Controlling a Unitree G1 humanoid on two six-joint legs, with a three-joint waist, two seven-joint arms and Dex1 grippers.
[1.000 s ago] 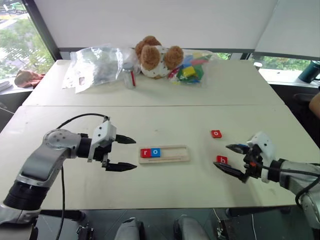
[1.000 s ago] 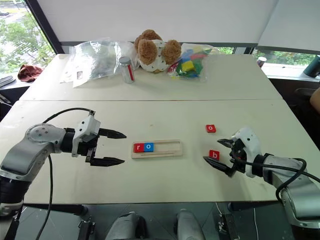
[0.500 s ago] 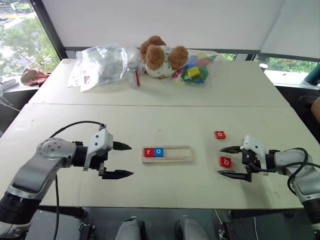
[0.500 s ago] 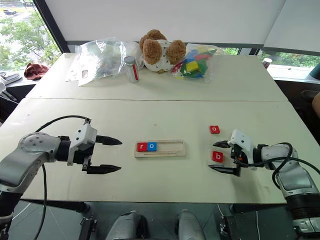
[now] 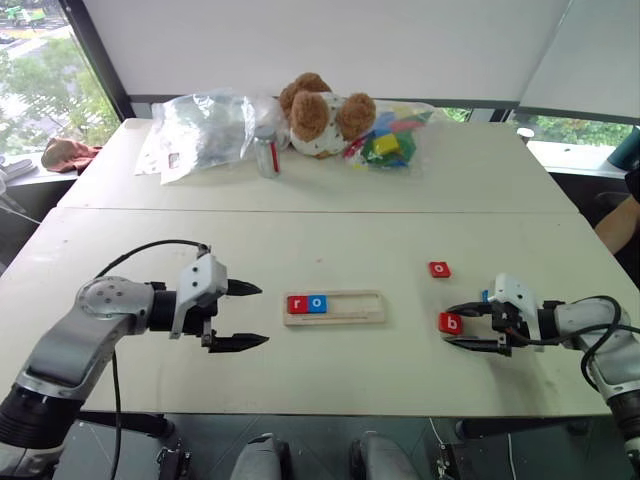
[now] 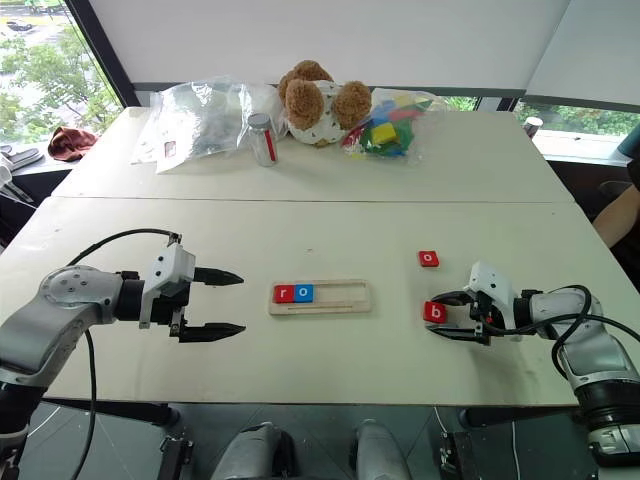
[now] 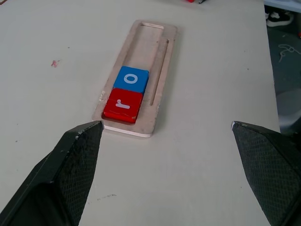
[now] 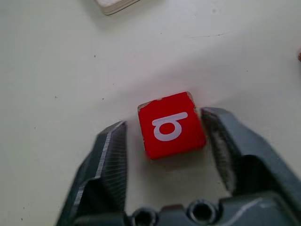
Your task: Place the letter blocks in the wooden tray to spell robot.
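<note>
Right hand (image 8: 164, 136) around one of four letter blocks (image 8: 171, 125).

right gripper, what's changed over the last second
The right gripper has come down around the red b block, and its fingers have drawn in to either side of it; the block lies on the table. The left gripper stays open, and the r and o blocks are unmoved in the wooden tray.

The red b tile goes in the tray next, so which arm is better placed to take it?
The right. Its gripper already brackets the red b tile, while the left gripper hangs open beyond the tray's far end.
</note>
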